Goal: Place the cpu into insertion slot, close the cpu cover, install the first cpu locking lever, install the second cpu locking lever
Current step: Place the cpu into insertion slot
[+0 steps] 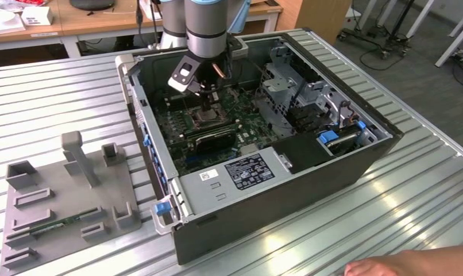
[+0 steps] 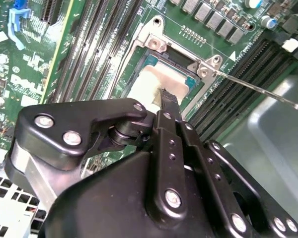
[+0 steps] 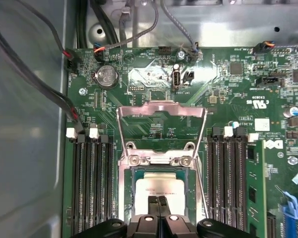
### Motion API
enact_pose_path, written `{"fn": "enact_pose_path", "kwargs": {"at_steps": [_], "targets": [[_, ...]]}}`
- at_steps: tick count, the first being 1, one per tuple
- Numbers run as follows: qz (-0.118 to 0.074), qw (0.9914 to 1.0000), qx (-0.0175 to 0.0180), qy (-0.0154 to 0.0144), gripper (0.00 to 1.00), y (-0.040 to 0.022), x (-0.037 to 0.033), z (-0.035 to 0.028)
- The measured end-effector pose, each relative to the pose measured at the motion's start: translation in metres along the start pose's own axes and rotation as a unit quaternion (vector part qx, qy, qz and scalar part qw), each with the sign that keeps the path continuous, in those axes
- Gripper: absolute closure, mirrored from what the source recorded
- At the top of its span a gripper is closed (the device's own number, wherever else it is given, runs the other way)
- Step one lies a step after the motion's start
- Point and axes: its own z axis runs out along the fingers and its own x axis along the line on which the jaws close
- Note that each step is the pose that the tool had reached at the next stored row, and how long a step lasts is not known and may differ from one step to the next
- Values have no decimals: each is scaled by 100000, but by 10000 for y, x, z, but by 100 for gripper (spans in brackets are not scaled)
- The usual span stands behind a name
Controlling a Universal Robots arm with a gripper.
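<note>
The cpu [image 3: 159, 187] lies flat inside the insertion slot [image 3: 130, 194], its pale metal top facing up within the dark socket frame; in the second wrist view the cpu [image 2: 145, 82] sits the same way in the slot [image 2: 176, 53]. The gripper [image 3: 157, 201] stands over the slot with its two black fingers pressed together, tips on or just above the chip's top; whether they touch it cannot be told. The cpu cover [image 3: 161, 110] is open, swung back from its hinge at one edge of the slot, green board showing through its cut-out centre. A thin metal locking lever [image 2: 258, 90] juts out from a corner of the slot. Long black memory slots [image 3: 92, 183] flank the slot on both sides. In the exterior view the gripper [image 1: 210, 109] reaches down to the slot inside an open computer case [image 1: 293, 190] on a slatted metal table [image 1: 63, 92], and a person's hand [image 1: 415, 264] rests outside the case, well apart from the slot.
</note>
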Motion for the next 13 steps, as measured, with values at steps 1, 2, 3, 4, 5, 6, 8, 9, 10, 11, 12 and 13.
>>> {"fn": "enact_pose_path", "kwargs": {"at_steps": [1, 2, 3, 4, 5, 6, 8, 9, 10, 11, 12, 13], "targets": [[1, 100000, 2, -1, 89, 1, 1, -21], [0, 100000, 1, -2, 89, 3, 2, -40], [1, 100000, 0, 1, 89, 4, 3, -56], [3, 100000, -2, 3, 89, 5, 4, -71], [2, 100000, 0, 2, 89, 6, 5, -86], [1, 100000, 2, -1, 89, 7, 5, -100], [1, 100000, 1, 0, 89, 9, 7, -128], [1, 100000, 1, 0, 89, 10, 7, -138], [1, 100000, -5, 8, 89, 10, 8, -140], [2, 100000, -7, 11, 89, 10, 8, -140], [3, 100000, -11, 18, 89, 10, 8, -140], [2, 100000, -5, 10, 89, 10, 8, -141]]}}
